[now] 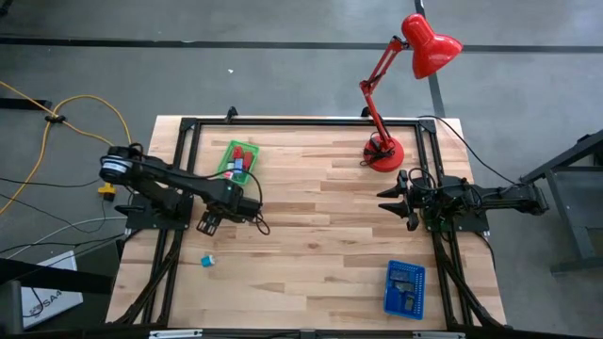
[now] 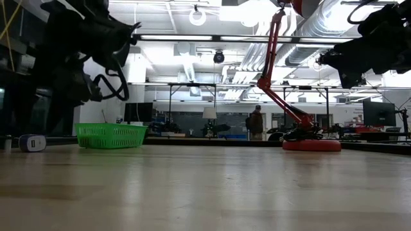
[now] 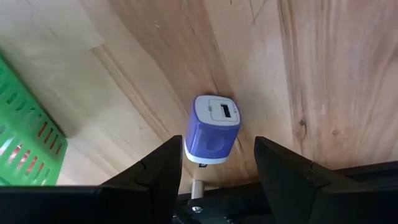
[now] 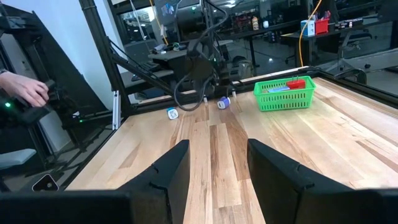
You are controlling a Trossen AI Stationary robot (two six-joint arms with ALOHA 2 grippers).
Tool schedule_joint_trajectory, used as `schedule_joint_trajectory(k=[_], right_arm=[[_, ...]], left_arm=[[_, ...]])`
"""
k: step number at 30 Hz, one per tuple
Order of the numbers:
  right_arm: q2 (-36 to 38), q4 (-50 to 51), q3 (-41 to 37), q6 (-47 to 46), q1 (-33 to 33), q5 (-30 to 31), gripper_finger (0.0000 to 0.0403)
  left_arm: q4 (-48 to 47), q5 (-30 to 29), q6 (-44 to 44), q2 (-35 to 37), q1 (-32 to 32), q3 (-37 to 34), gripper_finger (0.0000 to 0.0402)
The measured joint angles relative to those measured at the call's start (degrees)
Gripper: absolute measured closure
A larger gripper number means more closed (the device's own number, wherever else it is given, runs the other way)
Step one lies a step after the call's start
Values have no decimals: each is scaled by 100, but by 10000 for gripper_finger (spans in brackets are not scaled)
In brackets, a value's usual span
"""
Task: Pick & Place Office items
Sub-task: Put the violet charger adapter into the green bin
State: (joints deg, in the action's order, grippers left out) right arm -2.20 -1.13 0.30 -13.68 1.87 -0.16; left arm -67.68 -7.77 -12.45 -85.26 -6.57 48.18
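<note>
A small blue-lilac charger block [image 3: 211, 127] with a white socket face lies on the wood. My left gripper [image 3: 217, 165] hangs open above it, one finger on either side, touching nothing. In the high view that gripper [image 1: 212, 222] is just near of the green tray [image 1: 240, 160], which holds red and blue pieces, and it hides the block. A teal piece [image 1: 206, 260] lies nearer the table's near-left corner. The right wrist view shows both loose pieces: the block [image 4: 224, 102] and the teal piece [image 4: 172, 113]. My right gripper [image 1: 396, 200] waits open at the table's right side.
A red desk lamp [image 1: 382, 151] stands at the far right. A blue perforated tray [image 1: 405, 287] with pieces in it sits near the near-right corner. A black frame [image 1: 188, 122] rims the table. A person's hand [image 4: 25, 93] shows beyond the near edge. Bare wood spans the middle.
</note>
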Motion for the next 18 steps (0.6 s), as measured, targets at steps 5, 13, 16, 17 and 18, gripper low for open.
schedule_joint_trajectory(k=[5, 13, 16, 17, 18], right_arm=[[-1, 0, 1, -1, 2, 0, 256], [-1, 0, 2, 0, 0, 0, 256], [0, 0, 0, -1, 2, -1, 256], [-1, 0, 1, 0, 1, 0, 256], [-1, 0, 1, -2, 2, 0, 256]], left_arm=[[4, 0, 0, -154, -2, -7, 211], [52, -39, -1, -488, -141, -9, 211], [52, -131, -2, -617, -192, -9, 211], [66, -150, 0, -657, -195, -9, 211], [80, -169, -2, -689, -195, -9, 211]])
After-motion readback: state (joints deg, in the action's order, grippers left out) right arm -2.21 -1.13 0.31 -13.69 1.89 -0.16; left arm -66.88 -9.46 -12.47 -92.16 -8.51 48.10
